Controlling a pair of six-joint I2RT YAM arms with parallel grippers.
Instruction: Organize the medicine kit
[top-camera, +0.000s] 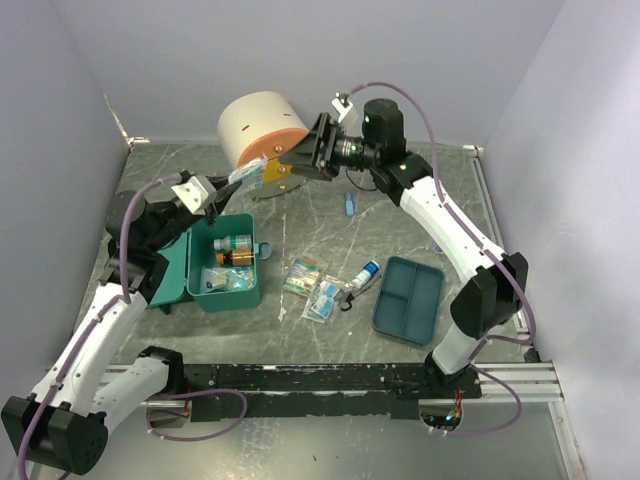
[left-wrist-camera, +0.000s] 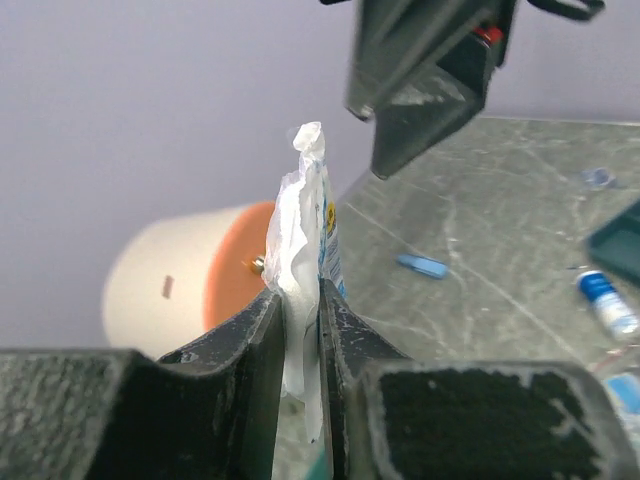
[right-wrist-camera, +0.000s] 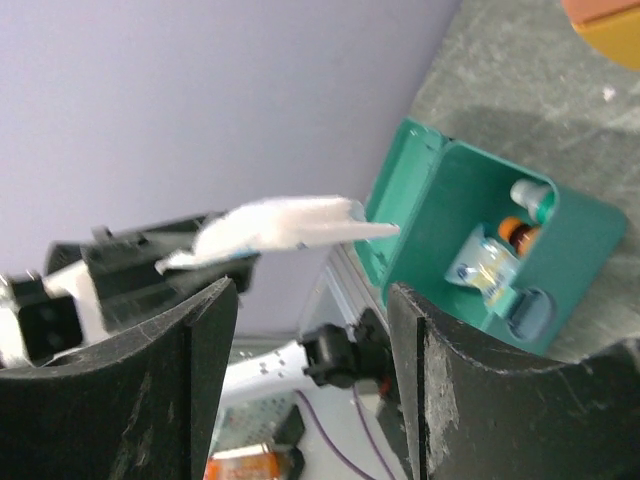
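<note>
The teal-green medicine kit lies open at the left of the table, with bottles and a packet inside; it also shows in the right wrist view. My left gripper is raised above the kit's far side and is shut on a white plastic packet, also seen in the top view and the right wrist view. My right gripper is open and empty, held in the air next to the cream cabinet, facing the left gripper.
A dark-blue divided tray lies at the right. Loose packets and a small tube lie between kit and tray. A small blue item lies farther back. The cabinet's orange face shows behind the packet.
</note>
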